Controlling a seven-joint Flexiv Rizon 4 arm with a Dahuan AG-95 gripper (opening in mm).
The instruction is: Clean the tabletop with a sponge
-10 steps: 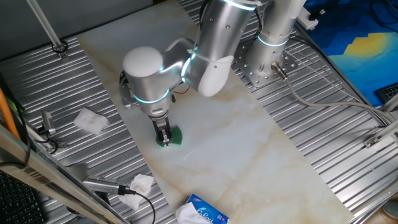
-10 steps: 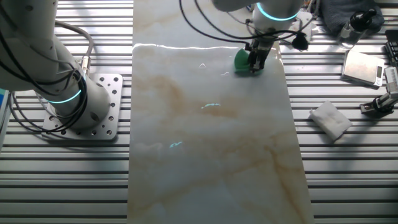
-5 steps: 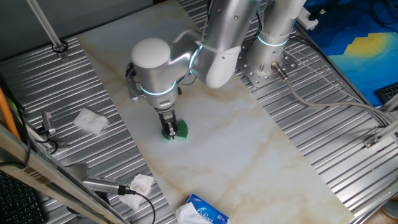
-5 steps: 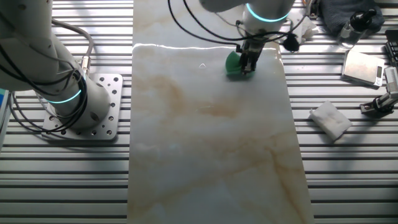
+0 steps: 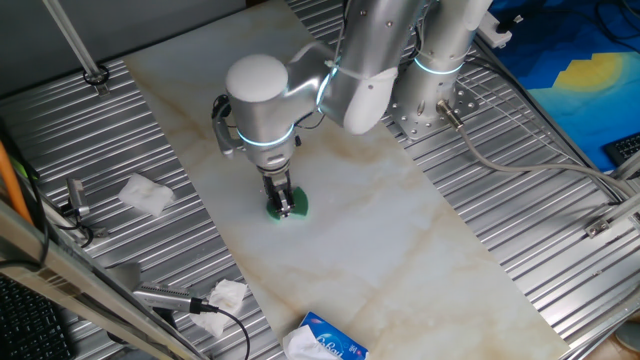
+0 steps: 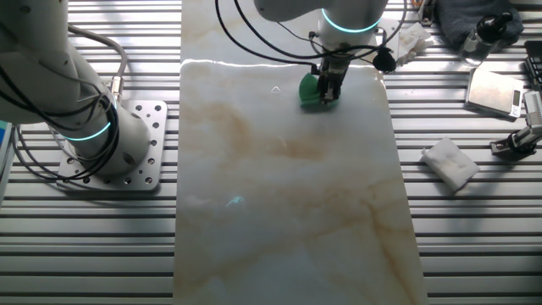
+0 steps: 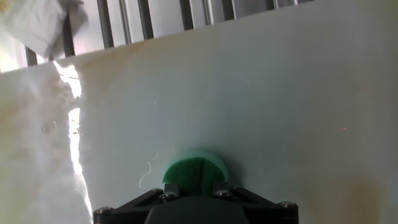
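From one fixed view, the sponge (image 5: 287, 206) now sits further in from the slab's edge than it did a second ago, carried from beside the ribbed metal toward the middle of the tabletop (image 5: 400, 250). I read this as a wiping stroke under way, with most of the marble not yet covered. The gripper (image 5: 284, 203) points straight down, its fingers pinched onto the green block, which presses flat on the slab. A crumpled tissue (image 5: 146, 194) lies on the ribbed metal well apart.

From the other fixed view, the sponge (image 6: 311, 90) has slid leftward along the far end of the tabletop (image 6: 288, 220), away from the right-hand edge it was near before. The gripper (image 6: 327, 90) stands closed around the sponge, green showing mostly on one side of the dark fingers. A folded tissue (image 6: 450, 163) rests off the slab.

In the hand view, the sponge (image 7: 195, 172) shows as a green curve just ahead of the black gripper housing, touching the pale tabletop (image 7: 280, 93). The fingertips themselves are hidden here, so the grip cannot be judged from this view alone.
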